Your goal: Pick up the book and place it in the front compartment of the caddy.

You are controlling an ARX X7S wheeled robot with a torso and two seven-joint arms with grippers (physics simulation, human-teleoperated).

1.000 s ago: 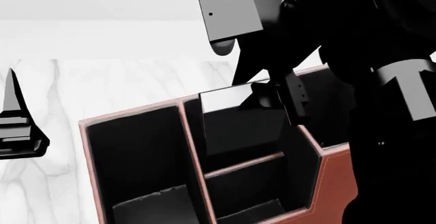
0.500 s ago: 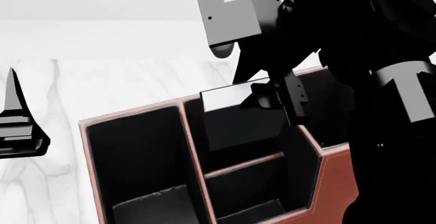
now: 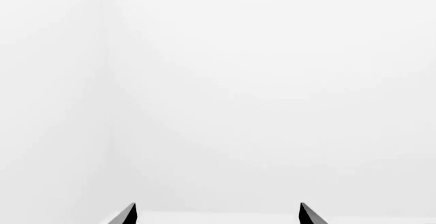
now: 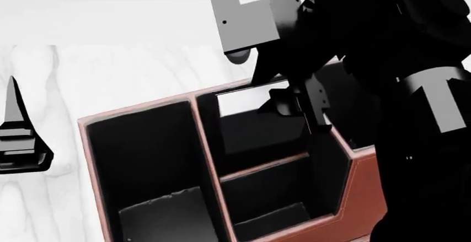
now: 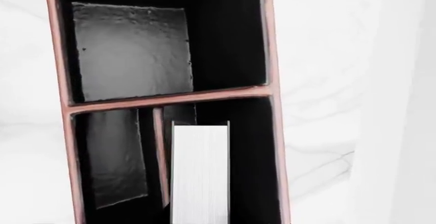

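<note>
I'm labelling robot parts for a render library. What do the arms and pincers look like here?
The right arm is glossy black, with a pale grey band round one link and a flat grey bracket with small holes near the wrist. The right pincer is black and blocky. The left pincer is black too, with tapered, pointed fingers.

1 caddy (image 4: 360,198), w/ 4 cells in head view: 1 long cell at left, 2 smaller to its right, split by 1 low divider bar (image 4: 261,167), 1 dark cell at far right, partly behind right arm. 1 book (image 4: 243,101). 2 grippers: left (image 4: 19,137), right (image 4: 294,101). 1 table (image 4: 110,76).
</note>
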